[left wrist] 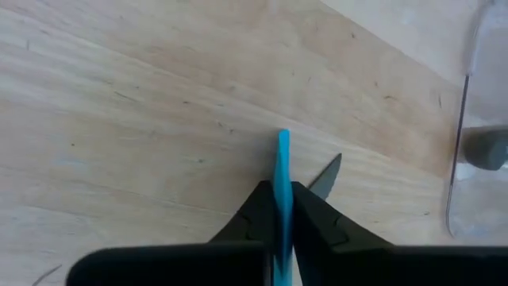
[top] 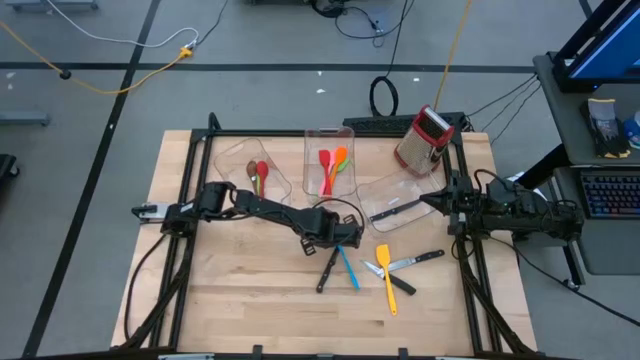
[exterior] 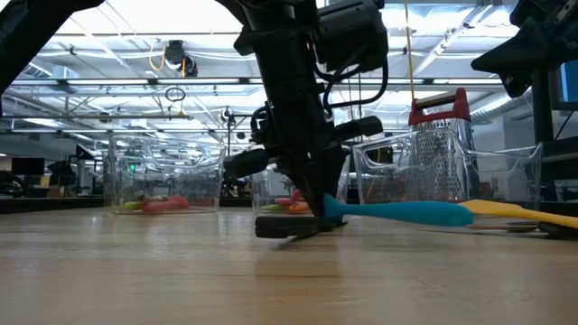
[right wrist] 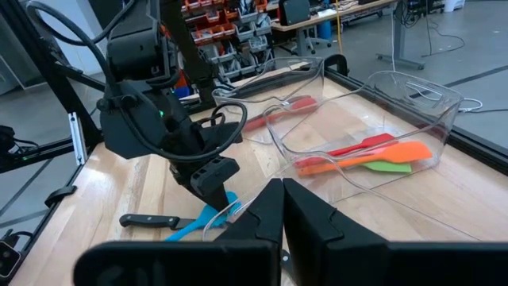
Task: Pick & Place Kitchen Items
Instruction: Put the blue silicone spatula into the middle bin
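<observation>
With fingers pressed onto the blue spatula [top: 347, 266], left gripper [top: 340, 243] down at table [top: 250, 300] centre, pinching its blade end; spatula low on the wood, handle reaching out toward the front edge. Black-handled knife [top: 327, 272] just beside, crossing under near the gripper. Yellow spatula [top: 386, 277] and two more knives [top: 415, 261] close by on the right. Right gripper [right wrist: 282, 208] parked at the right table edge near a clear bin [top: 395, 200], fingers pressed together, holding nothing. Orange, red, green spatulas [top: 331, 168] in the middle bin [top: 329, 140]; brown spoon [top: 251, 172] and red spoon [top: 262, 175] in the left bin [top: 232, 155]. Grater [top: 423, 139] at back right.
</observation>
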